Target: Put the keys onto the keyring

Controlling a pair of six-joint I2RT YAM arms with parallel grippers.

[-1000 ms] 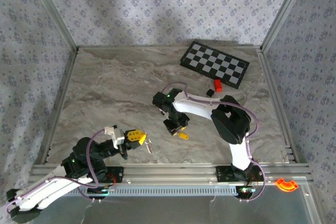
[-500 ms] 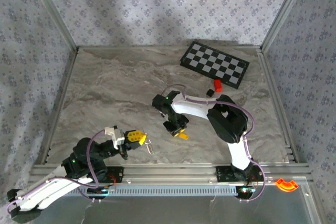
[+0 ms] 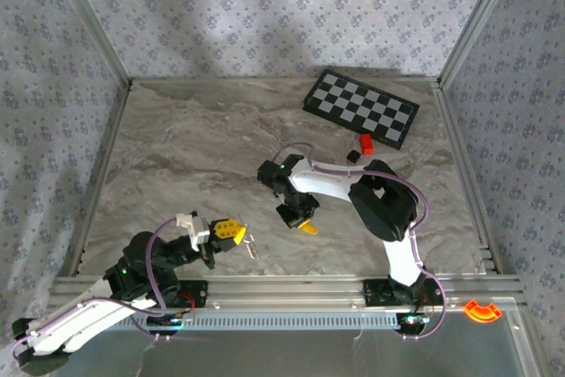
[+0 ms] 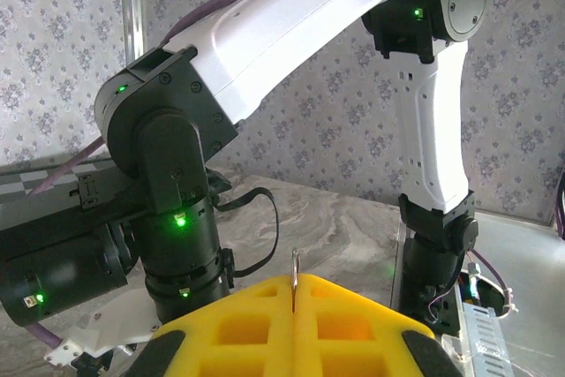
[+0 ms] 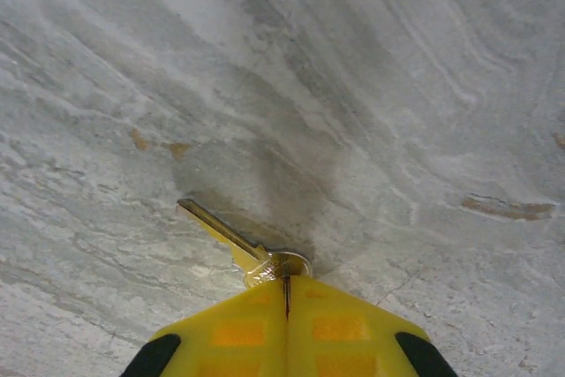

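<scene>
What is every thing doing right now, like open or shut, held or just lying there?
left gripper, shut on the keyring.
keyring, pinched edge-on, sticking up from the grip.
right gripper, shut on the key.
key, held by its head, blade pointing away.
checkerboard, lying flat, nothing holding it.
red block, loose beside the checkerboard.
black block, loose beside the red block.

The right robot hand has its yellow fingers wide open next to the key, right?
No. The right gripper is not wide open. It is shut and pinches the key by its round head. The right wrist view shows it.
</scene>
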